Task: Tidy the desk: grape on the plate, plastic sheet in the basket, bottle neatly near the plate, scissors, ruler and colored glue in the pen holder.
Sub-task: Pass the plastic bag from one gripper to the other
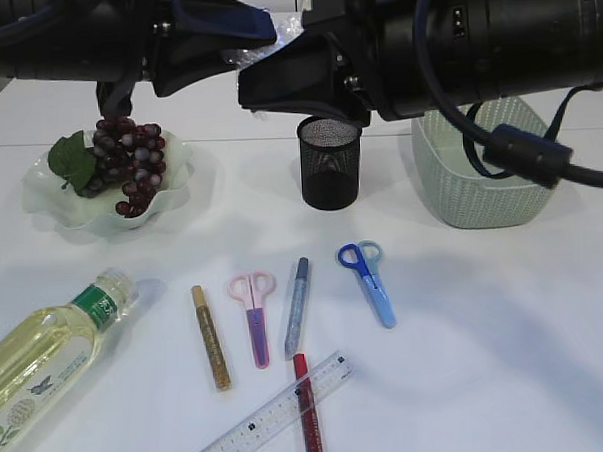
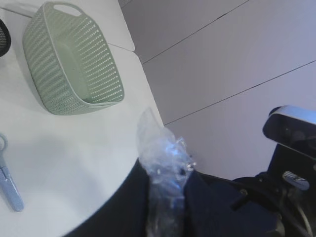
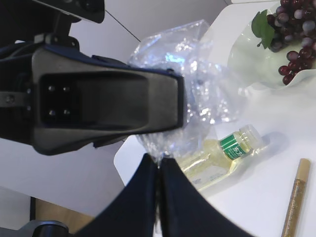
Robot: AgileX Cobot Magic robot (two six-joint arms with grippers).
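Both grippers are raised above the back of the desk and pinch one crumpled clear plastic sheet (image 1: 257, 56) between them. My left gripper (image 2: 167, 183) is shut on the sheet (image 2: 163, 153). My right gripper (image 3: 159, 165) is shut on another edge of the sheet (image 3: 200, 84). The grapes (image 1: 128, 158) lie on the pale plate (image 1: 191, 176). The bottle (image 1: 49, 355) lies on its side at front left. The pink scissors (image 1: 254, 313), blue scissors (image 1: 370, 280), ruler (image 1: 275, 411) and the gold (image 1: 211, 337), silver (image 1: 297, 306) and red (image 1: 309, 418) glue sticks lie on the desk.
The black mesh pen holder (image 1: 331, 163) stands at back centre, below the arms. The green basket (image 1: 479, 173) is at back right; it also shows in the left wrist view (image 2: 69, 61). The desk edge runs close behind the grippers.
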